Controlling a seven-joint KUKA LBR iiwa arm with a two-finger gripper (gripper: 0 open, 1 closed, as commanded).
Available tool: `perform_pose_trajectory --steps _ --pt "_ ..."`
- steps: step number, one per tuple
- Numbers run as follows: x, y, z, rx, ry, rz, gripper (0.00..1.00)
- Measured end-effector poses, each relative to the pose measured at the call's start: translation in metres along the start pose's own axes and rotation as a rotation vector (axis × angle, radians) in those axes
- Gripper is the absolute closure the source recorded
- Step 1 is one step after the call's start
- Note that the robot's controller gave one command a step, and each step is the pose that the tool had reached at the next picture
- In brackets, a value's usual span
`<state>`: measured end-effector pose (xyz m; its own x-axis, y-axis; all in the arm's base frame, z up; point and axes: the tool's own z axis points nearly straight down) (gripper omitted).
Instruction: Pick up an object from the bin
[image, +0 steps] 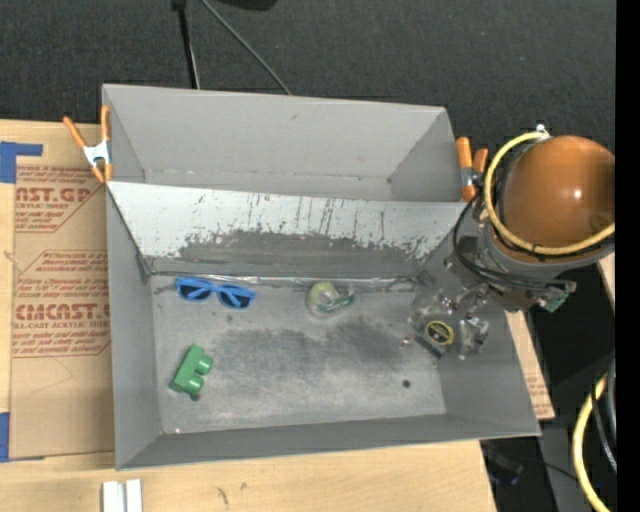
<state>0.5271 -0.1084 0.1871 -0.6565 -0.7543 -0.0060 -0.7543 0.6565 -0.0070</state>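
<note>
Right of the pale ball (327, 297), the gripper (447, 322) hangs over a dark gold-ringed disc (437, 335), well placed for grabbing. Its claw's state I cannot tell.

Scuffed matt grey metal bin (300, 230); glossy orange cover (556, 190)

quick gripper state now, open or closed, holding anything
gripper: cannot be told; it sits low over a small dark round thing at the right of the bin.

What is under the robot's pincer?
A small dark round thing with a yellowish ring lies on the bin floor, at the right. The pincer covers part of it, so its kind is unclear.
</note>
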Motion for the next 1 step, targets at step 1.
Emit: perform_pose_trajectory --steps 1 --pt "0.051 0.013 -0.048 -0.006 0.004 -0.226 1.0"
